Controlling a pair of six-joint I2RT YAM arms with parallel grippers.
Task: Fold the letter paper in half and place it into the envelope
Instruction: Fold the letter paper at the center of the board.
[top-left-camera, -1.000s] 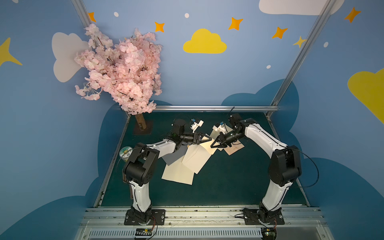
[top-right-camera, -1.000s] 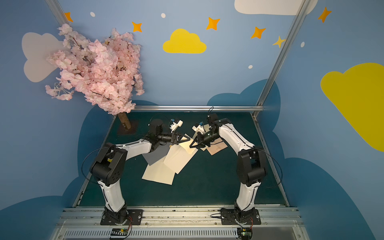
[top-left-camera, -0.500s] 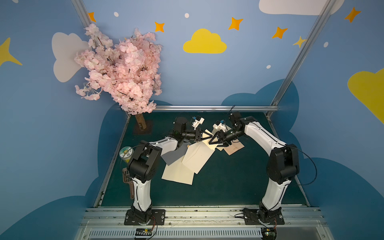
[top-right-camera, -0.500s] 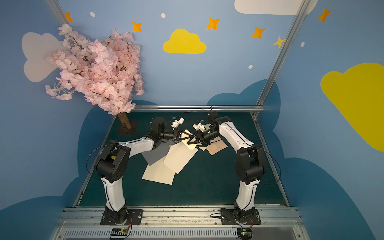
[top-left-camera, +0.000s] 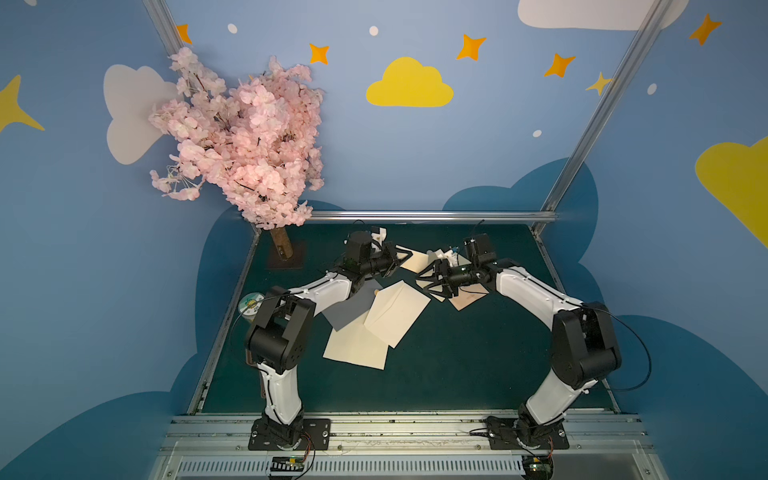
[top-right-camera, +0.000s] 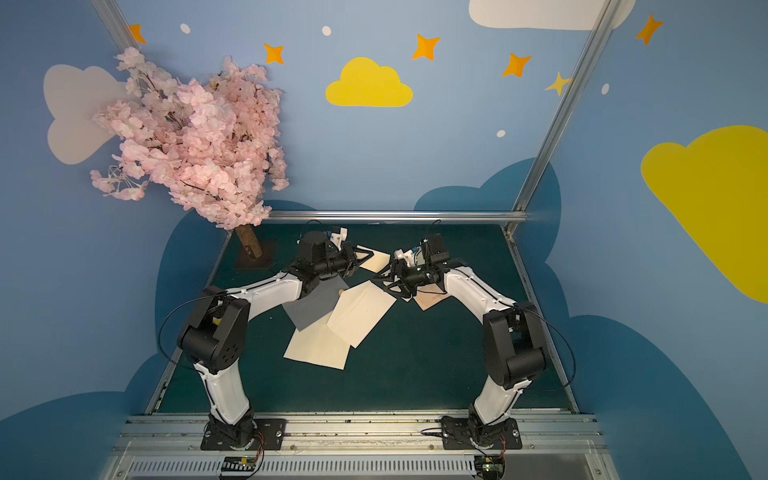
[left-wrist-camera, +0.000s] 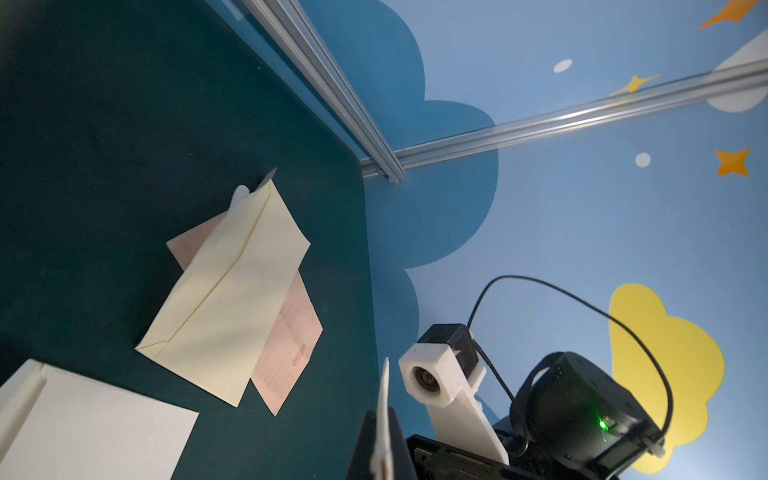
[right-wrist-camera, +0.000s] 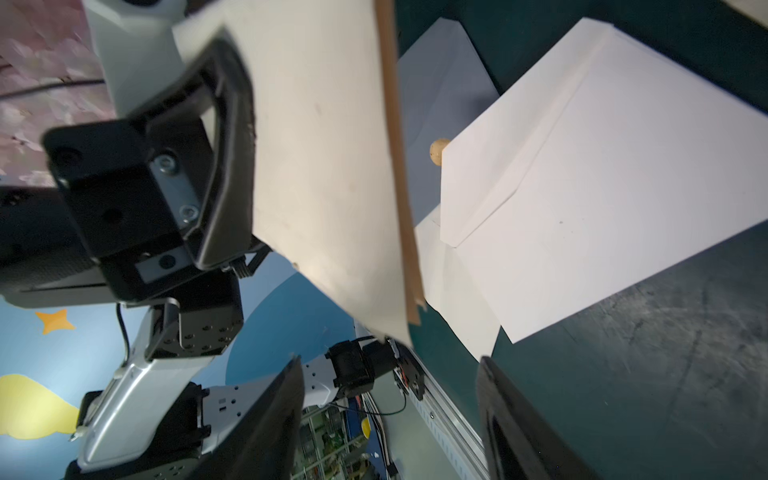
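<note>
The left gripper (top-left-camera: 400, 260) is closed tight on one edge of a cream paper (top-left-camera: 415, 262) and holds it in the air above the far part of the table (top-left-camera: 457, 365). In the right wrist view this paper is a little bent and has a brown strip along one edge. I cannot tell if it is an envelope or a folded sheet.

The right gripper (top-left-camera: 430, 285) is near it and points toward it. Its jaws stand wide apart and there is nothing between them. Its fingers (right-wrist-camera: 274, 415) are close to the lower corner of the cream paper but do not touch it.

Under the right gripper the pink letter paper (top-left-camera: 468, 301) lies flat on the table. In the left wrist view a small envelope (left-wrist-camera: 228, 291) lies across it, so the pink paper shows on two sides of the envelope.

In the middle of the table a large envelope (top-left-camera: 397, 318) lies partly over a cream sheet (top-left-camera: 355, 351) and a grey sheet (top-left-camera: 343, 313). A small tan ball (top-left-camera: 376, 292) sits at the far edge of the large envelope. A tree (top-left-camera: 245, 137) with pink blossoms stands at the far left corner.
</note>
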